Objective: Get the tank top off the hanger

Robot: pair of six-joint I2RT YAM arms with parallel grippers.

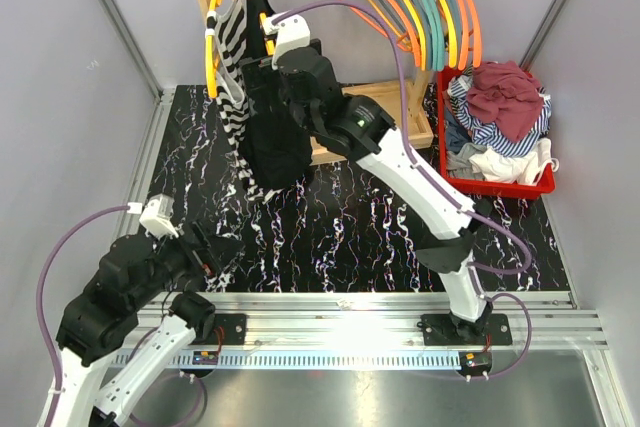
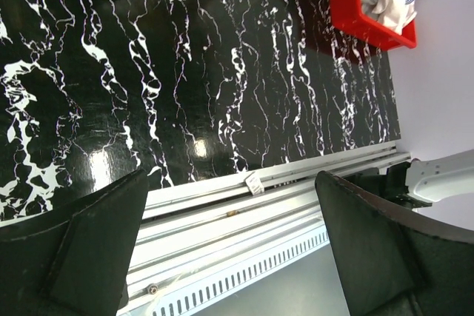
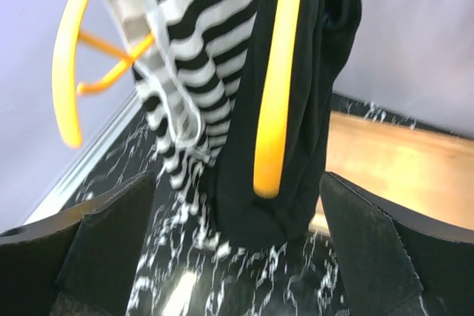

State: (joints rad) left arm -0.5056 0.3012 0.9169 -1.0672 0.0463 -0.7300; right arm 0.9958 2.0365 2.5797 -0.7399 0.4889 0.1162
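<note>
From the top view we are judging that the task is only at its start. The black-and-white striped tank top (image 1: 232,57) is hanging on its yellow plastic hanger (image 1: 211,47) at the left end of the wooden rack (image 1: 395,97). A black sleeveless garment (image 1: 275,142) is hanging just beside it on a second yellow hanger (image 1: 265,22). Nothing is pulled off yet, so the whole removal is left to do. The right arm is stretching forward and up from its base, and the right gripper (image 1: 262,77) is standing at the upper part of the black garment. The left arm is folding low at the near left, with the left gripper (image 1: 213,247) above the black marbled table (image 1: 350,227). A red plastic basket (image 1: 495,187) of clothes is sitting at the far right.

In the left wrist view we are seeing the left gripper (image 2: 231,183) spread wide with nothing between its fingers, only the table (image 2: 185,72) and its metal edge.

In the right wrist view the right gripper (image 3: 237,183) is also spread wide and is gripping nothing. The second yellow hanger (image 3: 278,94) and the black garment (image 3: 318,72) are lying straight ahead between its fingers. The striped tank top (image 3: 192,57) is hanging to the left of them. We cannot tell whether the fingers are touching any cloth.
</note>
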